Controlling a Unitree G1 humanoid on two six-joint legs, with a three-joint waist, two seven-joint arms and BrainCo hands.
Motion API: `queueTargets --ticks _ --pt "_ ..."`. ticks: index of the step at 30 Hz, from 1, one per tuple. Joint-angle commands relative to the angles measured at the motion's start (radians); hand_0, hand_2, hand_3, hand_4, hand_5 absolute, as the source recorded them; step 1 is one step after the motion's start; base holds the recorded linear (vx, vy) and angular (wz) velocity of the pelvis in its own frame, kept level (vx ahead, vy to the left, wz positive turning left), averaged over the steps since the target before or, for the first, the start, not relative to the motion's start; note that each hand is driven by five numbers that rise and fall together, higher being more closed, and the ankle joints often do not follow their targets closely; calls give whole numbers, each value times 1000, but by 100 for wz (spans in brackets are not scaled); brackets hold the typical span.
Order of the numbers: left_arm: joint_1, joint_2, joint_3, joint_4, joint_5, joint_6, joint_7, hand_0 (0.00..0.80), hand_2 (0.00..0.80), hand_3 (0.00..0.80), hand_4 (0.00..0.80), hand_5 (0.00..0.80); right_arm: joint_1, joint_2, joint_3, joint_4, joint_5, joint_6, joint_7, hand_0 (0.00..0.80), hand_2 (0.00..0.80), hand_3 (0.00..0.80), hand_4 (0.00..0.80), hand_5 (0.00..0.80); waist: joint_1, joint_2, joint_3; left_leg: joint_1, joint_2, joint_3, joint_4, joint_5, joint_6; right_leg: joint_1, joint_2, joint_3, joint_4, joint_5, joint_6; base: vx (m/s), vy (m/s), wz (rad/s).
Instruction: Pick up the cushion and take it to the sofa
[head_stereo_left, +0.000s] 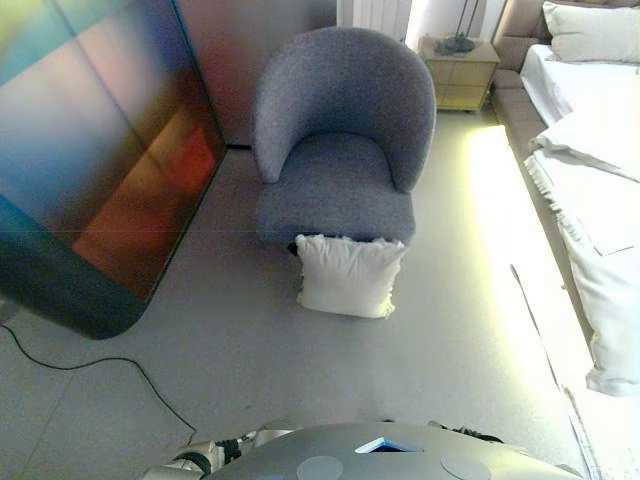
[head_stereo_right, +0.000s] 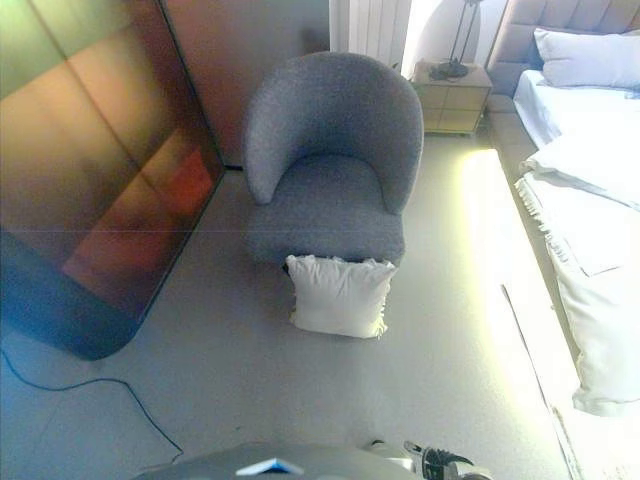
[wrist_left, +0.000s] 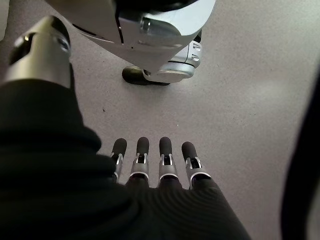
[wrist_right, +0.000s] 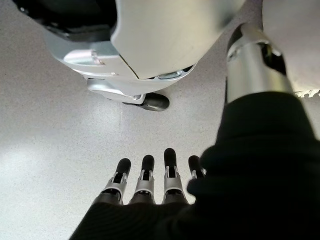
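Note:
A white cushion (head_stereo_left: 348, 275) stands on the grey floor, leaning against the front of a grey armchair (head_stereo_left: 338, 140); it also shows in the right eye view (head_stereo_right: 338, 295). The chair's seat is bare. My left hand (wrist_left: 155, 165) hangs at my side with its fingers straight and holds nothing. My right hand (wrist_right: 155, 180) hangs at my other side, fingers straight, and is empty too. Both hands are far from the cushion and show only in their wrist views, above the floor.
A large dark glossy panel (head_stereo_left: 100, 150) stands on the left. A bed with white bedding (head_stereo_left: 590, 190) runs along the right. A bedside table (head_stereo_left: 458, 70) with a lamp stands at the back. A black cable (head_stereo_left: 90, 365) lies on the floor at the lower left.

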Motion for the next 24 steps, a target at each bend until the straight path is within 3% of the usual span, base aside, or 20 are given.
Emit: queueTargets --ticks 1,5,24 --pt "-49 0 -7 77 26 37 26 0 0 0 0 0 -65 35 19 63 7 -10 -3 0 0 0 0 0 -13 -51 15 -19 -45 20 -8 -40 50 17 -24 26 3 -44 38 0 0 0" --pt "-49 0 -2 80 8 -1 35 0 0 0 0 0 -68 33 19 57 8 -2 -4 0 0 0 0 0 -13 -51 16 -22 -44 18 -8 -38 49 16 -22 30 3 -43 38 0 0 0" --pt "-52 10 1 79 30 6 43 0 0 0 0 0 -76 24 18 67 -20 -8 -8 0 0 0 0 0 -13 -50 19 -17 -39 13 -8 -33 49 13 -4 34 10 -51 25 3 -30 0"
